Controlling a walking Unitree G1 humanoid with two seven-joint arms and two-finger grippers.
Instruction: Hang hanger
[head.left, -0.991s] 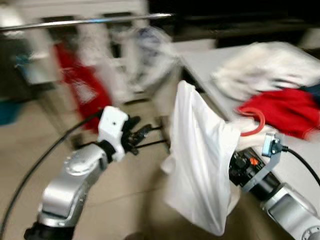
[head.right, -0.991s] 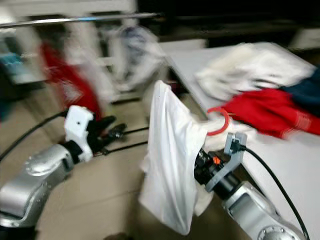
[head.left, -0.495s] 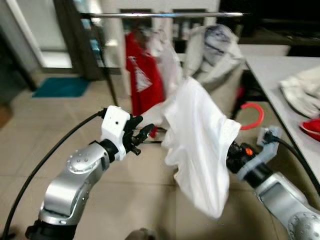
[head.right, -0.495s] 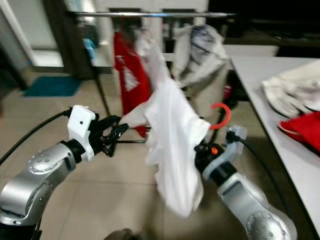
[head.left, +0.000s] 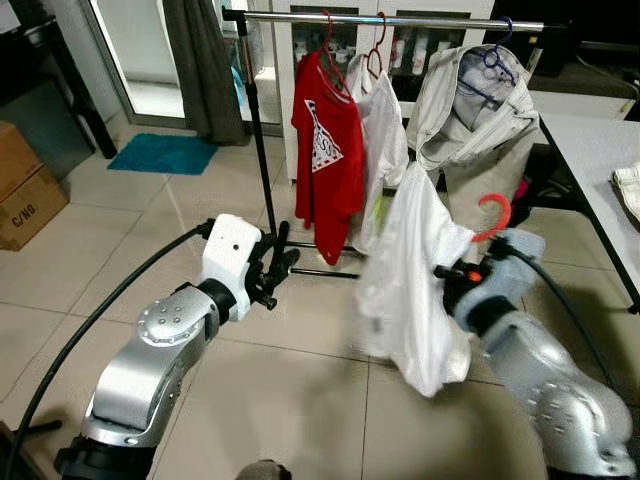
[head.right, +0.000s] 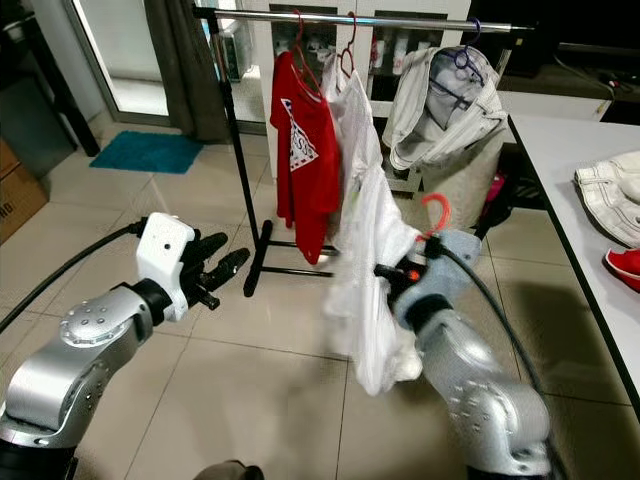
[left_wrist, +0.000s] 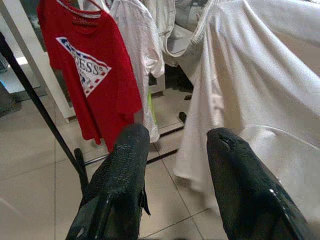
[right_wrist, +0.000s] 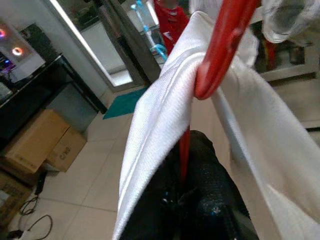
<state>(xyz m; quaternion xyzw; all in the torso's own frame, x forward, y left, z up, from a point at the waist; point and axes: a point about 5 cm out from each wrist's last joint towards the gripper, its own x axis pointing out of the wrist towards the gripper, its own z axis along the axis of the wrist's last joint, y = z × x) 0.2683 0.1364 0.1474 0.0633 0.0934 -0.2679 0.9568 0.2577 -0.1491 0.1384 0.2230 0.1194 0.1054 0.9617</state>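
My right gripper is shut on the neck of a red hanger that carries a white shirt. The shirt drapes over the fingers and hides most of them. In the right wrist view the red hanger rises from between the black fingers with the white shirt folded around it. The clothes rail stands ahead, above and beyond the hanger hook. My left gripper is open and holds nothing, left of the shirt, and its two fingers stand apart in the left wrist view.
On the rail hang a red T-shirt, a white shirt and a beige jacket. A table at the right holds white clothes and a red cloth. Cardboard boxes and a teal mat lie on the left.
The whole view has swung left from the table to face the clothes rack. The right gripper has kept hold of the hanger and shirt throughout. The left gripper has stayed open.
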